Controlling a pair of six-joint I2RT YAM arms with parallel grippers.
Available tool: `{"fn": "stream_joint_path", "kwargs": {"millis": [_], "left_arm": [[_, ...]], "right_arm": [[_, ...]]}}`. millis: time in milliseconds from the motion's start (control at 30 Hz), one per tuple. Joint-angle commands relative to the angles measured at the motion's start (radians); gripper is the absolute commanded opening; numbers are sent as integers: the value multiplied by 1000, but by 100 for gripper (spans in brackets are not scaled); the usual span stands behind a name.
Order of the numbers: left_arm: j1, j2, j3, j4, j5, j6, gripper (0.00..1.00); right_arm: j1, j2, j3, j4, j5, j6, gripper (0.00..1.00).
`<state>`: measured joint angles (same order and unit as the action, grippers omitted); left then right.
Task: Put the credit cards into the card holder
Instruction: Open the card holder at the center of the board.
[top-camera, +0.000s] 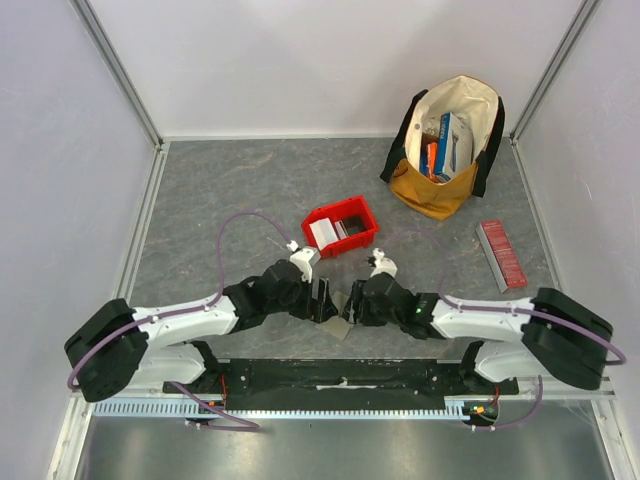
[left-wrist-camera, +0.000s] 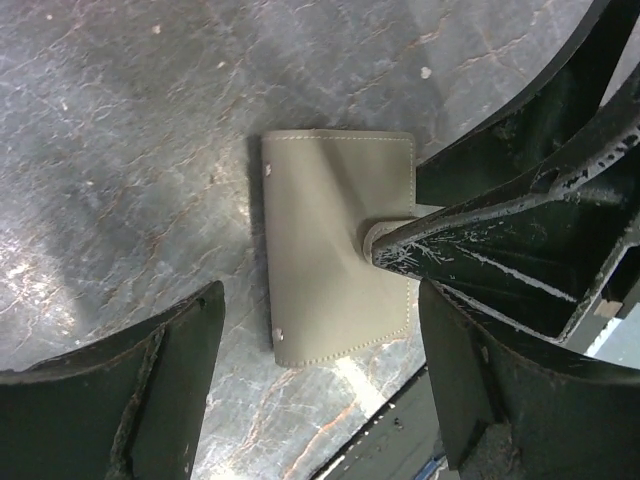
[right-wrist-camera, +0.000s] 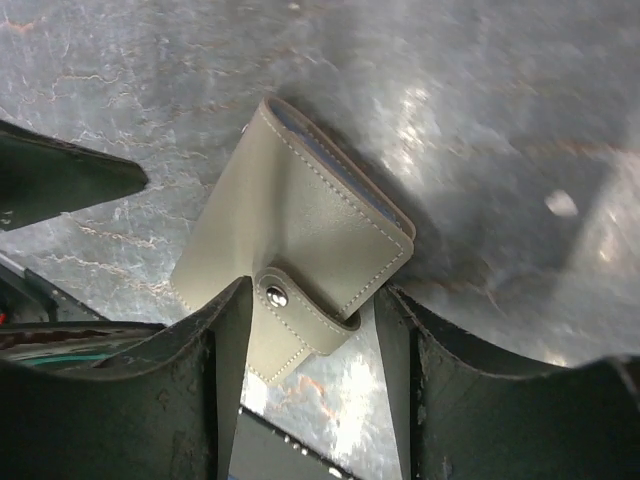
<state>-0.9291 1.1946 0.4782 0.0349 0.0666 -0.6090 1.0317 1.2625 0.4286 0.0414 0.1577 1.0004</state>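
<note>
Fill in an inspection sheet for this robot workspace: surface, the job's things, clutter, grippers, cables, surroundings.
surface: grey stone-pattern table.
job's things: card holder closed, lying between both grippers; credit cards in the red bin, a white one showing.
clutter: tote bag holding colourful boxes; red ribbed box at the right.
grippers: left gripper open, straddling the holder; right gripper open around its snap strap.
cables: purple cables looped along both arms.
surroundings: pale walls on three sides; nothing else seen.
</note>
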Motion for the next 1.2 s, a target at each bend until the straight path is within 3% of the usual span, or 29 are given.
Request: {"fn": "stream_joint_path", "kwargs": {"millis": [0, 200, 433, 633, 733, 867, 1033, 1167], "left_arm": [[26, 19, -59, 120, 36, -6, 82], [29, -61, -180, 138, -45, -98, 79], [29, -127, -224, 105, -108, -161, 77], [29, -89, -233, 141, -91, -192, 72], [29, -53, -219, 151, -77, -189, 68], [29, 11, -198, 171, -48, -184, 58], [29, 88, -171, 198, -18, -164, 59], [29, 132, -132, 195, 10, -123, 60]], "right_arm": [[5, 144, 96, 26, -39, -245, 58], [4, 218, 136, 48, -76, -416, 56], [-9, 104, 121, 18, -57, -410, 63], [-12, 69, 85, 9, -44, -309, 65], [-12, 45, 30, 89, -75, -218, 65], [-9, -3, -10, 147, -55, -180, 64], [-10, -20, -1, 143, -46, -236, 66], [-10, 26, 7, 188, -128, -220, 58]]}}
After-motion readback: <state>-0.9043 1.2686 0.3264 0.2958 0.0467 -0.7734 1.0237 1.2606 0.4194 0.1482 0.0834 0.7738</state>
